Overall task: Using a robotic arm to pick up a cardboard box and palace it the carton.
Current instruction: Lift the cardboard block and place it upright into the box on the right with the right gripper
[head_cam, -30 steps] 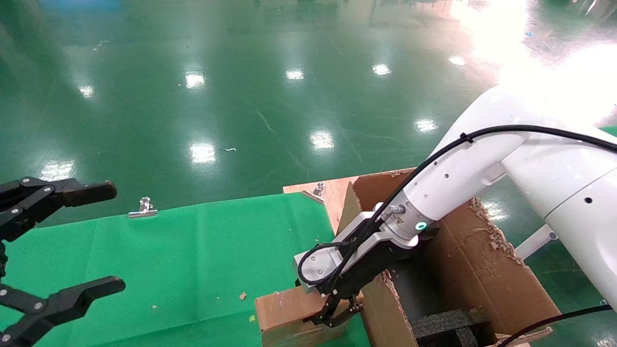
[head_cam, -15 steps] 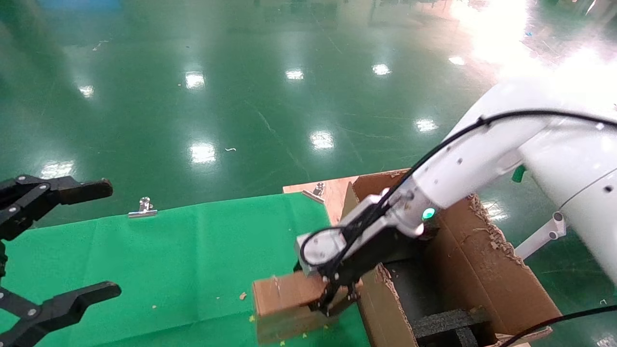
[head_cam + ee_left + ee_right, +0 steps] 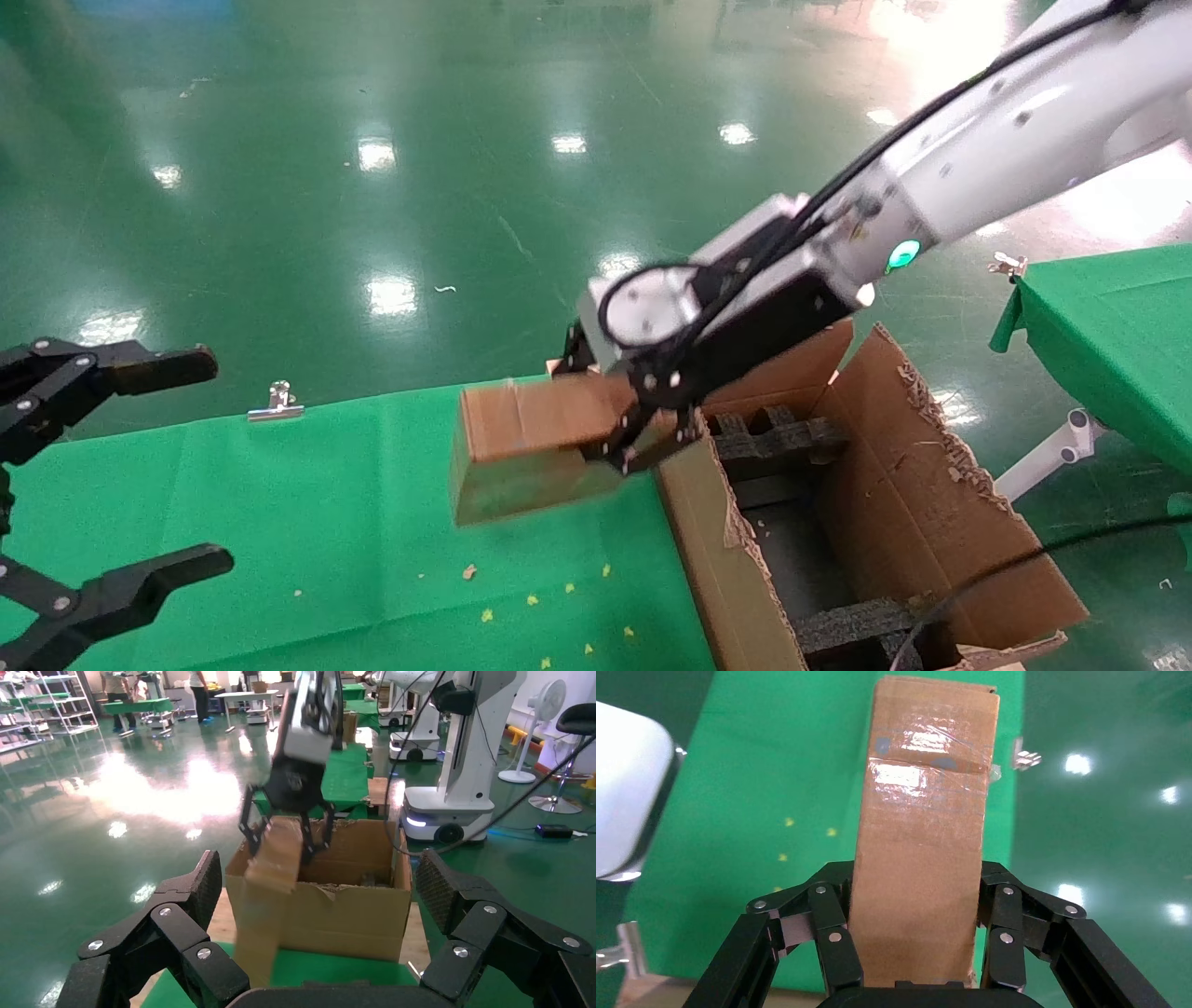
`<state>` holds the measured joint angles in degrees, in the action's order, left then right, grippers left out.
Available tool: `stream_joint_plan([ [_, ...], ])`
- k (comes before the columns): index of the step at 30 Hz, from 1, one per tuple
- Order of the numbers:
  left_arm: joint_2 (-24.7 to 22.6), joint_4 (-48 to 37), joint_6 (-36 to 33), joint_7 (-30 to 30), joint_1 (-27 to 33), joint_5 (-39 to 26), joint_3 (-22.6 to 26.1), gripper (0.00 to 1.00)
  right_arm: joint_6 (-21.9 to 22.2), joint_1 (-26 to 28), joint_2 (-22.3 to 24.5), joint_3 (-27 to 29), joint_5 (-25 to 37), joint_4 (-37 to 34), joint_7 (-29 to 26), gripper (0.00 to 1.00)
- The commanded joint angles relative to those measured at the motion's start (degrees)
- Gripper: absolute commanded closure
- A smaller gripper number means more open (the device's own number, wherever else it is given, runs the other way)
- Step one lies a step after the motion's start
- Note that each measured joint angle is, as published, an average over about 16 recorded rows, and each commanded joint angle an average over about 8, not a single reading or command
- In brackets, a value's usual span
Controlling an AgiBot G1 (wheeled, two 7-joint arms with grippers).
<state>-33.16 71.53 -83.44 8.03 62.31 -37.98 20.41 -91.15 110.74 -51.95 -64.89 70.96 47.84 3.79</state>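
The cardboard box (image 3: 521,447) is pinched by the right gripper (image 3: 643,438) above the green cloth (image 3: 326,503) beside the carton (image 3: 931,503), while the left gripper (image 3: 121,475) is parked, spread

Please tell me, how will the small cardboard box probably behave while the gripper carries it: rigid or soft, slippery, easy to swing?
The cardboard box looks rigid: its sides stay flat between the right gripper fingers. Glossy clear tape crosses its top face, so that area may be slippery; the fingers press bare cardboard. Held at one end, with most of its length sticking out past the fingers above the green cloth, it could pivot or droop.
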Motion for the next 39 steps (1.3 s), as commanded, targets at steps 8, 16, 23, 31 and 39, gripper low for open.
stream_joint_plan([
  [8, 0.0, 0.0, 0.0, 0.0, 0.0, 0.0, 0.0, 0.0, 0.02, 6.28, 2.03, -4.36, -5.16, -3.87, 3.13, 1.0],
  [16, 0.0, 0.0, 0.0, 0.0, 0.0, 0.0, 0.0, 0.0, -0.13, 12.21, 8.05, -9.0, -6.78, -7.7, 4.49, 1.0],
  [23, 0.0, 0.0, 0.0, 0.0, 0.0, 0.0, 0.01, 0.0, -0.19, 17.61, 14.42, -14.62, -5.82, -7.7, 3.15, 1.0],
  [31, 0.0, 0.0, 0.0, 0.0, 0.0, 0.01, 0.01, 0.0, 0.0, 22.48, 21.45, -21.08, -4.18, -6.75, 0.11, 1.0],
  [39, 0.0, 0.0, 0.0, -0.01, 0.0, 0.01, 0.01, 0.0, 2.26, 22.47, 27.6, -24.89, -4.41, -9.9, -4.72, 1.0],
])
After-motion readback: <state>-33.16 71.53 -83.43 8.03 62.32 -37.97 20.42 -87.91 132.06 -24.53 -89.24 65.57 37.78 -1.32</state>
